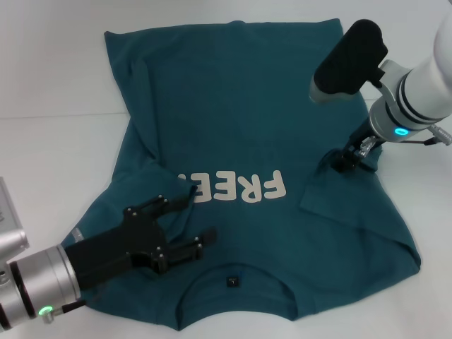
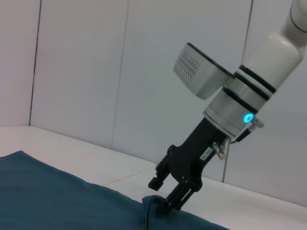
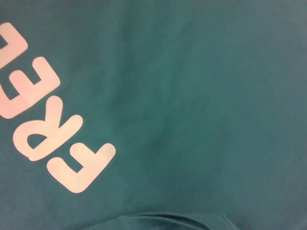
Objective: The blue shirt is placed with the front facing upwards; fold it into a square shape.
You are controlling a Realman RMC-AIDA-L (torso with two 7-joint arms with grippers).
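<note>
The blue shirt [image 1: 240, 127] lies face up on the white table, collar nearest me, with its cream "FREE" letters [image 1: 236, 187] upside down. Its left sleeve [image 1: 152, 180] is folded in over the last letter. Its right sleeve [image 1: 339, 194] is folded in toward the chest. My right gripper [image 1: 347, 159] is down on the edge of that sleeve and is part open at a raised bit of cloth; it also shows in the left wrist view [image 2: 165, 196]. My left gripper [image 1: 189, 217] is open and empty, just above the shirt beside the collar [image 1: 233, 281]. The right wrist view shows only the shirt's cloth [image 3: 201, 96] and its letters [image 3: 53, 134].
The white table [image 1: 49, 162] shows on both sides of the shirt. A pale wall [image 2: 96, 72] stands behind the table. The shirt's hem [image 1: 226, 28] lies at the far side.
</note>
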